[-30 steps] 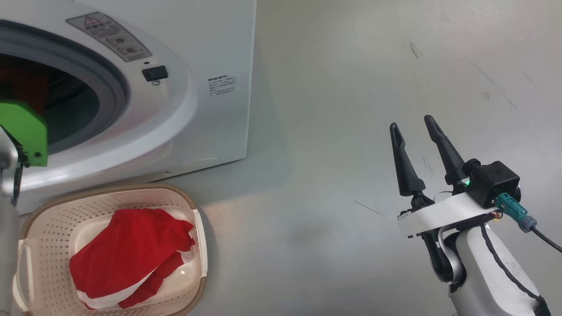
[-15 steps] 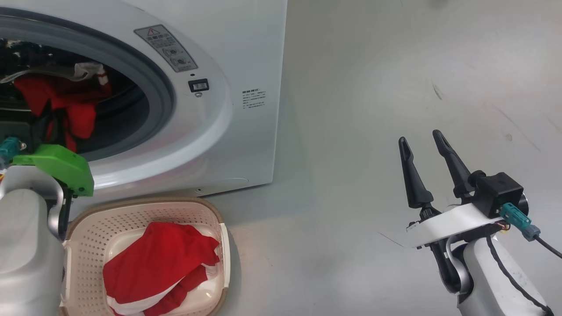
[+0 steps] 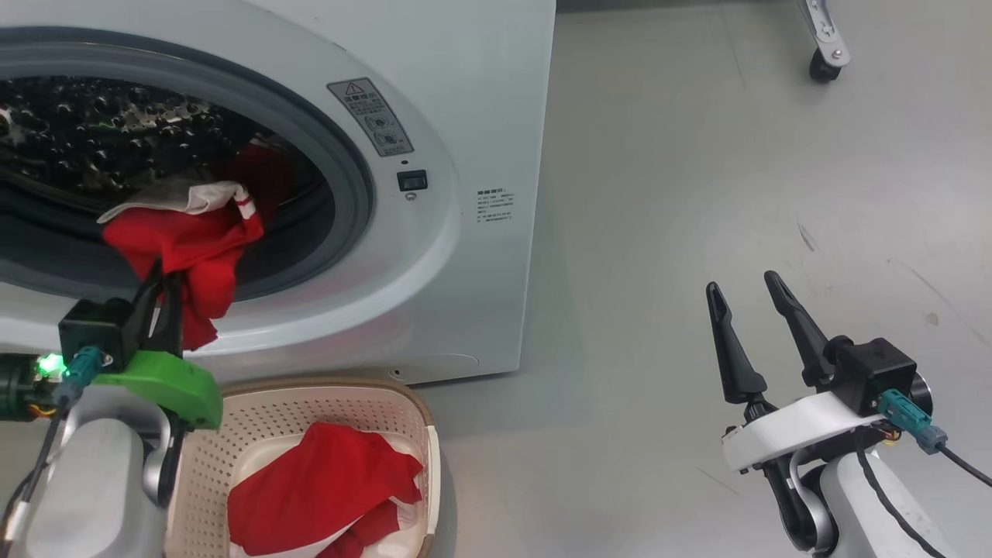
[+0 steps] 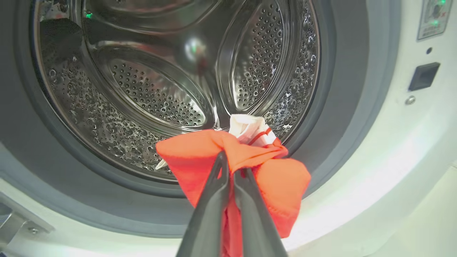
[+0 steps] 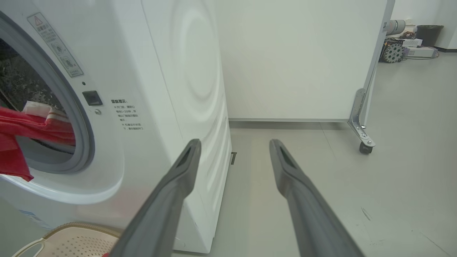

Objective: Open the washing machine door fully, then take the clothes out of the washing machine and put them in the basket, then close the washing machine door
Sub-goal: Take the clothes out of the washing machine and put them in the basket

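The left claw [image 4: 230, 169] is clamped shut on a red garment [image 3: 182, 244] at the mouth of the washer [image 3: 465, 116]. The cloth is draped over the grey seal [image 3: 353, 194], and a white striped edge trails back toward the drum [image 4: 157, 96]. The basket [image 3: 325, 385] stands on the floor [image 3: 697, 194] just in front of the washer, below the opening, and a red bundle [image 3: 325, 488] is already laid in it. The right claw [image 3: 742, 284] is spread wide and empty, well apart from the work.

The step in hand is judged to be the carry from drum to basket. The grip should be held firm, since only a fold appears to be pinched and soft fabric can slip. The garment should be drawn outward until its trailing edge is free of the seal, so that nothing is snagged on the rubber lip. It should then be lowered over the basket and released only when most of the cloth is inside the rim; otherwise a tail may be left hanging over the edge. The near bottom of the drum is hidden by the cloth, so it should be checked before unloading is counted as done.
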